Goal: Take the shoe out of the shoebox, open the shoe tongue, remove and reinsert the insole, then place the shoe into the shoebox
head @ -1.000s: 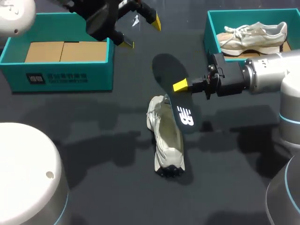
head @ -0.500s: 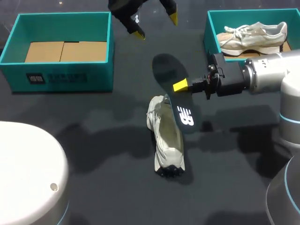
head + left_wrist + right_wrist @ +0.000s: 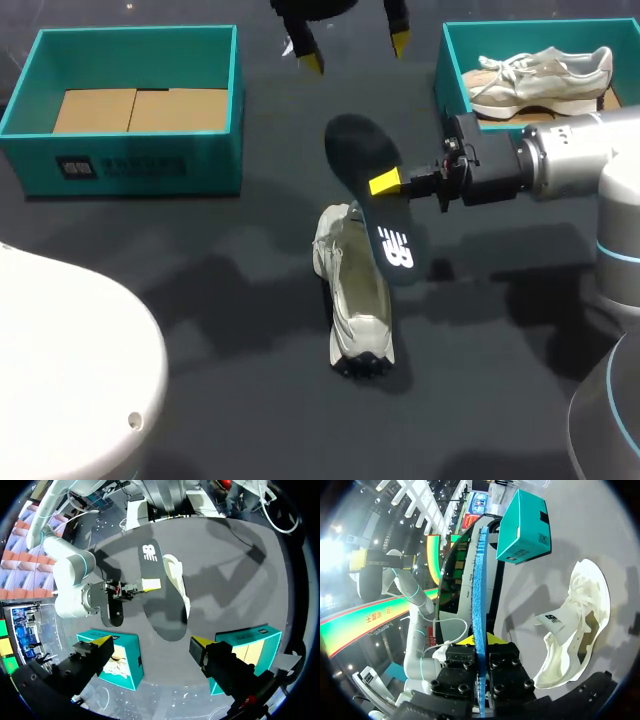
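Note:
A dark insole (image 3: pixel 372 190) hangs tilted above the white shoe (image 3: pixel 356 300), which stands upright mid-table. My right gripper (image 3: pixel 390 183) is shut on the insole's edge. In the right wrist view the insole (image 3: pixel 478 595) stands edge-on between the fingers (image 3: pixel 470 640), with the shoe (image 3: pixel 575 630) beside it and lower. My left gripper (image 3: pixel 355 52) is open and empty at the table's far side, between the two boxes. From the left wrist view its gripper (image 3: pixel 150 642) looks down on the insole (image 3: pixel 160 600), the shoe (image 3: pixel 178 580) and the right gripper (image 3: pixel 137 586).
A teal shoebox (image 3: pixel 130 165) with cardboard inside stands at the far left. Another teal shoebox (image 3: pixel 448 70) at the far right holds a second pale shoe (image 3: pixel 540 72). My left arm's white body (image 3: pixel 60 380) fills the near left corner.
My left gripper has swung to the right along the table's far side, still open. The right gripper, the insole and the shoe have not moved.

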Robot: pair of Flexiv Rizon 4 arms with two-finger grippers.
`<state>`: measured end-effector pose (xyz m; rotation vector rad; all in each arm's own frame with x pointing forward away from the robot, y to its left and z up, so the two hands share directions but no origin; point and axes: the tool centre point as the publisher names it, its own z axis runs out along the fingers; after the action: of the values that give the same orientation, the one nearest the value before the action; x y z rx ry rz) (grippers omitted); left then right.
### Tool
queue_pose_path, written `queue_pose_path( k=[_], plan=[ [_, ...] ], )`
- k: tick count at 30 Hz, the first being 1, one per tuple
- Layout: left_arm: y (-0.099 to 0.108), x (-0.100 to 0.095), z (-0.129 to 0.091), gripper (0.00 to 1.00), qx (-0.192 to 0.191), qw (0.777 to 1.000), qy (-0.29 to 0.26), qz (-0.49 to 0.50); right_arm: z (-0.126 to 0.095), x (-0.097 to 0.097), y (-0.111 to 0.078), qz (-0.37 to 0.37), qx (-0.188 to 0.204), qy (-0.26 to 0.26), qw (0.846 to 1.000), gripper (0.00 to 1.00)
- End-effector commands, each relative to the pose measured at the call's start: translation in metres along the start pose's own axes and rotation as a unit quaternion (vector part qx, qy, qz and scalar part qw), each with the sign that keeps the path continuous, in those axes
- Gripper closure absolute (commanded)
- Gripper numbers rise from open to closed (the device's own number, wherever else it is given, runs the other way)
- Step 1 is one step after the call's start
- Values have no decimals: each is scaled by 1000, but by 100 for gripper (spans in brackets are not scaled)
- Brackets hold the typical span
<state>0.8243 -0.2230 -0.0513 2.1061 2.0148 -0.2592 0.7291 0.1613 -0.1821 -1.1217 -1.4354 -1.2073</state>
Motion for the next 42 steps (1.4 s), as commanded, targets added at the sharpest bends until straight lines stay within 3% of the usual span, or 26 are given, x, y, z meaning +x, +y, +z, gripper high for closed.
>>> queue_pose_path(
  k=[1,18,42],
  plan=[
    [-2,-7,1,0,-1,991,134,-8,1,0,-1,1,-1,-1,1000,100],
    [-10,-19,9,0,0,988,151,-22,1,0,-1,1,-1,-1,1000,100],
    [-15,-11,7,0,4,992,117,-42,1,0,-1,1,-1,-1,1000,100]
  ],
)
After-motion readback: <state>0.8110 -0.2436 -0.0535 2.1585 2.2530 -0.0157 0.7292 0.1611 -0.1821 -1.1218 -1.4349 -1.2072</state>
